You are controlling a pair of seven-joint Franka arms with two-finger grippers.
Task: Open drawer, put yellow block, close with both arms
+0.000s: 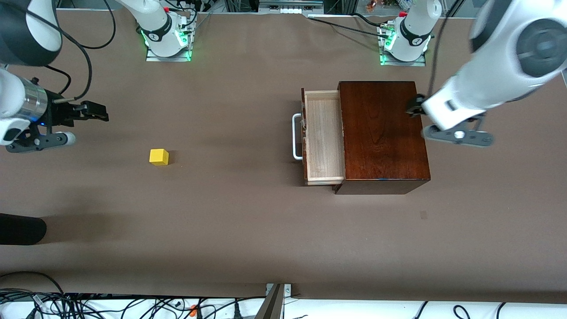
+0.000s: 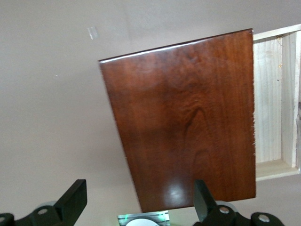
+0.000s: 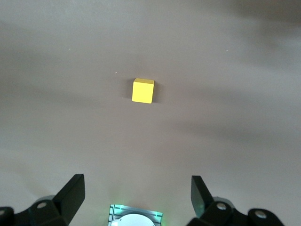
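Drawer (image 1: 323, 137) pulled out of the box (image 1: 383, 133), with nothing inside, white handle (image 1: 296, 136) toward the right arm's end. Yellow block (image 1: 159, 157) alone on the table (image 1: 248, 221), well apart from the drawer. Right hand (image 1: 91, 110) up over bare table near the block, fingers wide open (pointing down, block in its view). Left hand (image 1: 416, 106) over the box's edge, also open, holding nothing.

no readable text, labels, brands, numbers or signs anywhere
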